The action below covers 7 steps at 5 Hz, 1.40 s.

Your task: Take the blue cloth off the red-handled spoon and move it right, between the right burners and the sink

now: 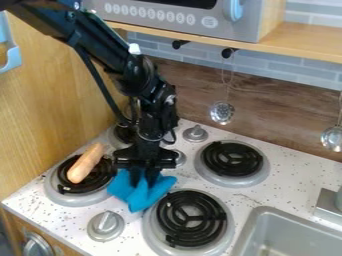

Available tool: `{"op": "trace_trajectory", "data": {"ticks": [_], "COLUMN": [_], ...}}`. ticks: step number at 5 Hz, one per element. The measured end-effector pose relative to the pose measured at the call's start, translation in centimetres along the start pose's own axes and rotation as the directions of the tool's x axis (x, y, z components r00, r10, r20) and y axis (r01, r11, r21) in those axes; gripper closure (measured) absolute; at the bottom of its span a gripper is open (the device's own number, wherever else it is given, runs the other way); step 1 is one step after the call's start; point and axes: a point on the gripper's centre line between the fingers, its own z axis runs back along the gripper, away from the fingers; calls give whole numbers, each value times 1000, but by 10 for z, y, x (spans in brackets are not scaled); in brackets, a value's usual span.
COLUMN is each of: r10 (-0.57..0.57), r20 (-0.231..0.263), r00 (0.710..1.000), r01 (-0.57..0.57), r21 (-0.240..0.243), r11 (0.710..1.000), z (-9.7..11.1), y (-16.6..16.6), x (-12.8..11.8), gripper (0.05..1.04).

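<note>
Touching one blue cloth (139, 196) among four burners (190, 227)

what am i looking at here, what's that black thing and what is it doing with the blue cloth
The black thing is a robot arm, coming in from the upper left. Its gripper, the hand-like end, is down at the blue cloth; whether it is clamped on it, I can't tell. The one picture comes from a fixed camera looking down at a slant on a toy kitchen. Left of the cloth, a sausage-shaped toy lies across a coil burner. More burners and knobs surround the cloth, with a sink at lower right. A slotted ladle hangs behind.
</note>
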Motion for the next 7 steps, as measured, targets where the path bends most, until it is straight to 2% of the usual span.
{"op": "trace_trajectory", "data": {"ticks": [1, 2, 4, 5, 7], "r10": [-1, 10, -33, -59, -113], "r20": [-7, 1, 9, -6, -14], "r00": [1000, 1000, 999, 998, 993], "r01": [1, -10, 34, 58, 110], "r21": [-16, -30, -95, -105, -137], "r11": [1000, 1000, 995, 993, 984], "z": [2, 6, 24, 23, 25], "y": [-4, -9, -44, -49, -85], "x": [0, 4, -4, -13, -28], "gripper": [896, 943, 963, 963, 963]}}
